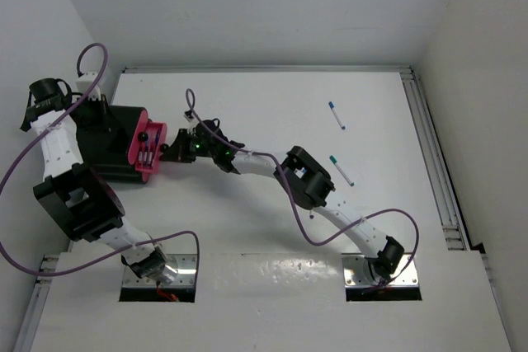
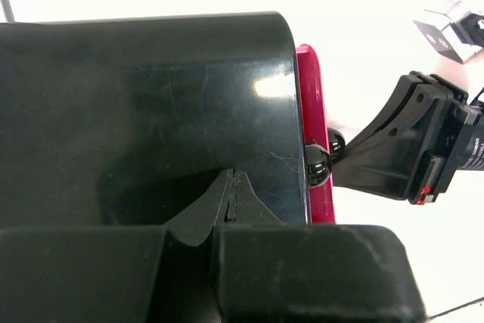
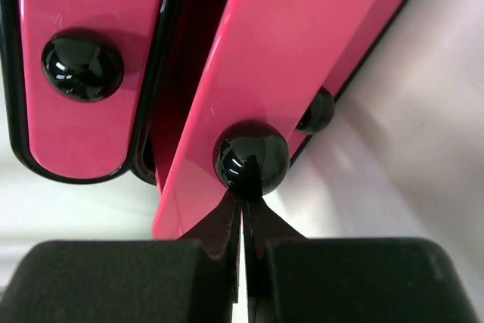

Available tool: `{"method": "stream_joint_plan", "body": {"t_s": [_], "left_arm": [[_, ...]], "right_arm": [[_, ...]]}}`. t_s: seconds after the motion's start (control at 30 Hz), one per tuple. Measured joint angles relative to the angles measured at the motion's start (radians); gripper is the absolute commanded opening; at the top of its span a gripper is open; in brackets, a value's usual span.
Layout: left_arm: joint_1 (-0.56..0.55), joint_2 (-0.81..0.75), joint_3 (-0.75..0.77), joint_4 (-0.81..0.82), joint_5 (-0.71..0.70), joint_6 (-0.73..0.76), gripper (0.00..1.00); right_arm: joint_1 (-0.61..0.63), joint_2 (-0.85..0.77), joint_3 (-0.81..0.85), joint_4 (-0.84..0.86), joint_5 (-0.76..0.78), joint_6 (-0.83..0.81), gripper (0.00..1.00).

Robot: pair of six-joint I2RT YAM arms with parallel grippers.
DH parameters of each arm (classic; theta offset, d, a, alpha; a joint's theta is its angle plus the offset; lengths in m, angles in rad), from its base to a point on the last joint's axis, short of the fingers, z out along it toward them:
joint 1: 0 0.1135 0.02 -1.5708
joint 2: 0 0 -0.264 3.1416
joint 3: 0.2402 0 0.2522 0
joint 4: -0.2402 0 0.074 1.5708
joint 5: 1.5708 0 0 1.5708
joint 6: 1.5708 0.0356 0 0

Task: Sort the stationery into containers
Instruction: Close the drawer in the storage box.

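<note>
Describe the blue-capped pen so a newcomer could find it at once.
On the right half of the white table, away from the black box, two thin white pens lie apart. The blue-capped pen is the farther from the arm bases; the nearer pen is capped green.

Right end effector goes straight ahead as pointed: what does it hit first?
The black knob on the pink tray, directly at the tips of the shut right end effector; possibly already touching.

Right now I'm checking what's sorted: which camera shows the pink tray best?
Top external: it shows the pink tray from above, beside the black box. The right wrist is too close, only pink panels and black knobs; the left wrist catches just a thin pink edge behind the box.
</note>
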Motion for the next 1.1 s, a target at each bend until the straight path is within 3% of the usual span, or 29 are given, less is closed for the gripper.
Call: {"method": "stream_joint_plan", "body": {"t_s": [0.9,1.1], "left_arm": [[0.020,0.025,-0.004,0.017,0.097,0.014,0.00],[0.021,0.025,-0.002,0.000,0.129,0.042,0.00]], "right_arm": [[0.030,0.052,0.111,0.146,0.083,-0.197,0.06],[0.035,0.065,0.117,0.168,0.098,-0.228,0.16]]}}
